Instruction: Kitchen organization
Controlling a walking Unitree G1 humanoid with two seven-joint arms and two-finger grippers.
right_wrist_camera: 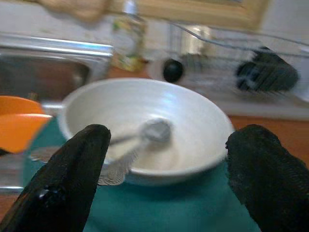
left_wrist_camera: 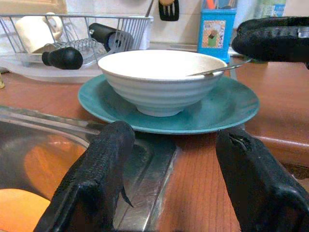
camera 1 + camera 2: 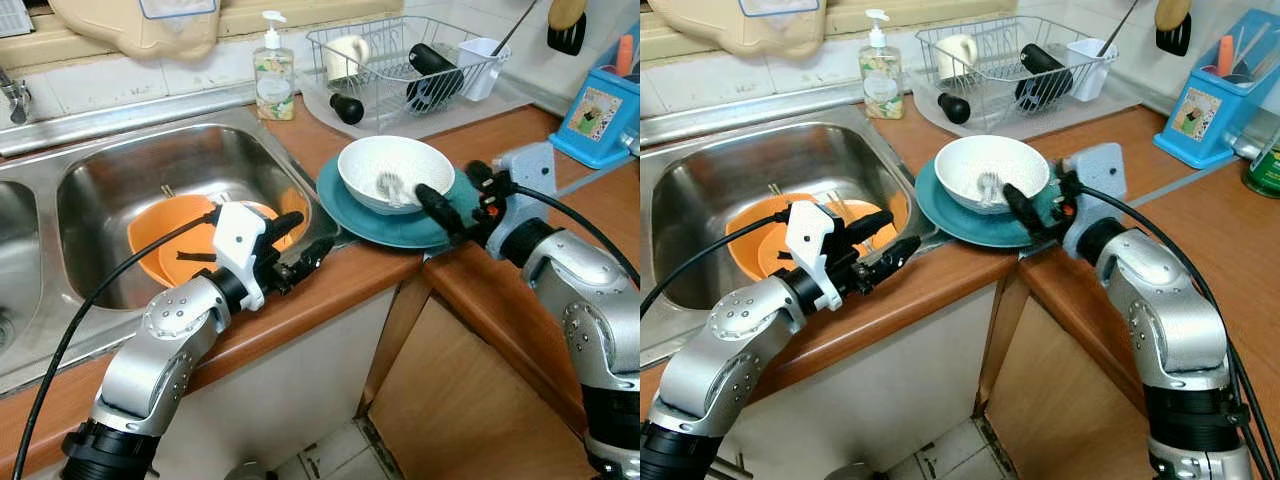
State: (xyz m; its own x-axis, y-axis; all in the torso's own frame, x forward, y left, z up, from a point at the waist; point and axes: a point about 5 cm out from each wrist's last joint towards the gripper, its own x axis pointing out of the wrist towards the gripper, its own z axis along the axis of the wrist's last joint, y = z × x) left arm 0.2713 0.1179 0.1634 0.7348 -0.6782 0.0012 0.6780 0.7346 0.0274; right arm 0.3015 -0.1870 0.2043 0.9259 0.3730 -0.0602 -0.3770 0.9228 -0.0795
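From the head, a white bowl (image 3: 395,172) with a spoon (image 3: 388,185) stands on a teal plate (image 3: 352,212) on the counter (image 3: 345,280), beside the sink (image 3: 120,180) where orange dishes (image 3: 165,235) lie. The right gripper (image 3: 455,195) reaches at the bowl's rim; the left gripper (image 3: 295,245) hovers over the sink edge.

The left wrist view shows its fingers (image 2: 94,179) apart, aimed at the plate, perhaps to steady it.

The right wrist view is blurred, but its fingers (image 1: 67,174) seem spread wide in front of the bowl, probably having just let go of the cutlery in it.
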